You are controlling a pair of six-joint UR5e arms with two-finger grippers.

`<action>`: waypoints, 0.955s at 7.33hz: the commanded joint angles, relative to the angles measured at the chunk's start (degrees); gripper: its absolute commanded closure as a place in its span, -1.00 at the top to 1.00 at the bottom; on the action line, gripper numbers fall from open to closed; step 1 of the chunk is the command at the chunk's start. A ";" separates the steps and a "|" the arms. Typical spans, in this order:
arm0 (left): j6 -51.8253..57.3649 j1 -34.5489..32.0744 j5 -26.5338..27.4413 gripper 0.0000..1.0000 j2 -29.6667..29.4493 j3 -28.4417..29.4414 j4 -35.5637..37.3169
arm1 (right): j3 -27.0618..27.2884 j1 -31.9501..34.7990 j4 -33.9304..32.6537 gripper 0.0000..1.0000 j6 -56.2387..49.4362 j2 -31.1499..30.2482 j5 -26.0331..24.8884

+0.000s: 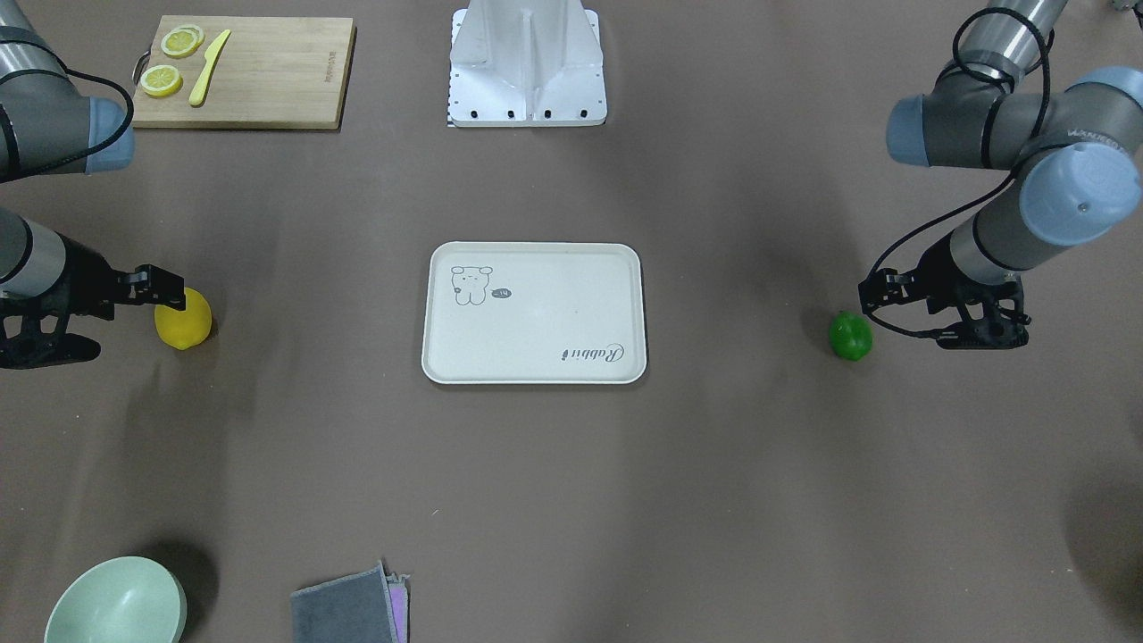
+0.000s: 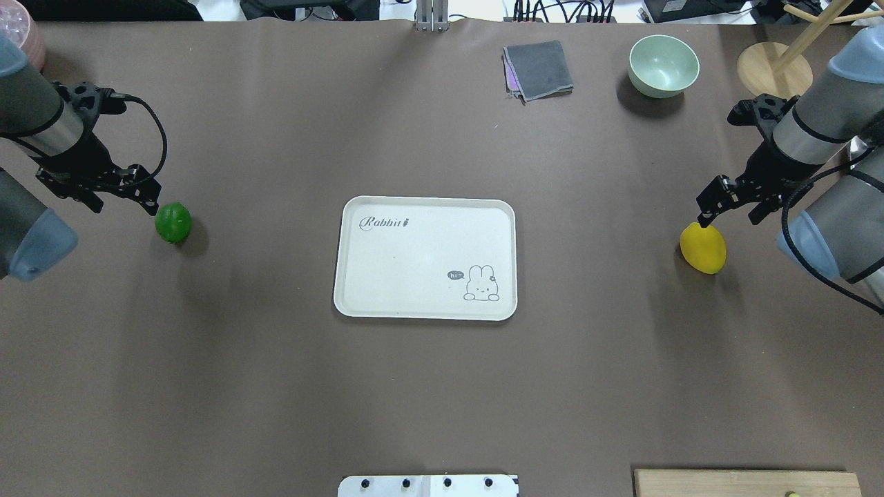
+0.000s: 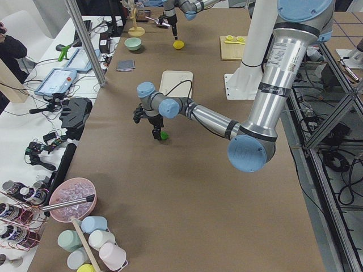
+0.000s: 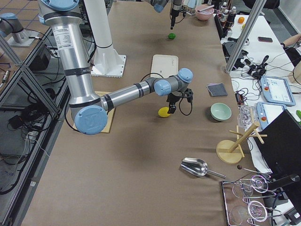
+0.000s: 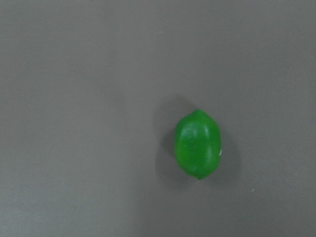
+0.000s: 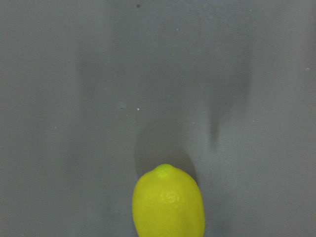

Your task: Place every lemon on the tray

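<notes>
The yellow lemon (image 1: 184, 319) (image 2: 703, 248) lies on the brown table at the robot's right, and fills the bottom of the right wrist view (image 6: 169, 202). My right gripper (image 1: 112, 320) (image 2: 730, 212) hovers open beside it, one finger over its edge. The green lemon (image 1: 850, 336) (image 2: 173, 221) lies at the robot's left, and shows right of centre in the left wrist view (image 5: 198, 144). My left gripper (image 1: 929, 314) (image 2: 121, 200) is open and empty just beside it. The cream tray (image 1: 536, 313) (image 2: 414, 255) sits empty in the table's middle.
A wooden cutting board (image 1: 268, 71) with lemon slices (image 1: 162, 80) and a yellow knife (image 1: 209, 68) lies near the robot's base. A pale green bowl (image 2: 663, 65), a grey cloth (image 2: 539, 69) and a wooden stand (image 2: 773, 69) stand at the far edge.
</notes>
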 commanded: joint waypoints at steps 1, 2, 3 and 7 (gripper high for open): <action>-4.58 2.12 -0.35 0.87 -2.84 4.18 -2.69 | -0.50 -1.42 -0.04 0.86 -0.20 -0.03 -0.22; -5.31 4.40 -0.18 0.87 -3.20 4.53 -2.78 | -0.94 -1.69 0.05 0.86 -0.20 0.14 -0.22; -5.67 4.51 -0.35 0.87 -3.64 5.84 -2.96 | -1.64 -2.21 0.05 0.85 -0.20 0.66 -0.22; -5.06 4.60 -0.35 -0.59 -3.30 6.65 -4.63 | -5.42 -3.45 5.23 0.80 -0.20 1.11 -0.66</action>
